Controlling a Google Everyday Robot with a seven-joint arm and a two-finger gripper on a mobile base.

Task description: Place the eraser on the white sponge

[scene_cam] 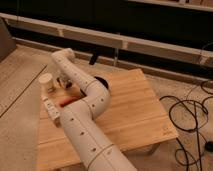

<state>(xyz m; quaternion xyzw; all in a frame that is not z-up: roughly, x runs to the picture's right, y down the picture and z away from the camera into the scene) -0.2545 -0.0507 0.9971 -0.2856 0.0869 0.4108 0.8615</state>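
End effector [64, 83] closed, low over wooden table [131, 116]; white sponge [52, 111] nearby.

Dark-spotted white sponge [52, 112], light wooden table [131, 116]

Wooden table [135, 112] on speckled floor [20, 82], black cables [186, 111] beside it.

counter [131, 119]: no text can be read
arm [89, 131]: no label or number readable
end effector [63, 83]: low over counter's left part, no marking readable
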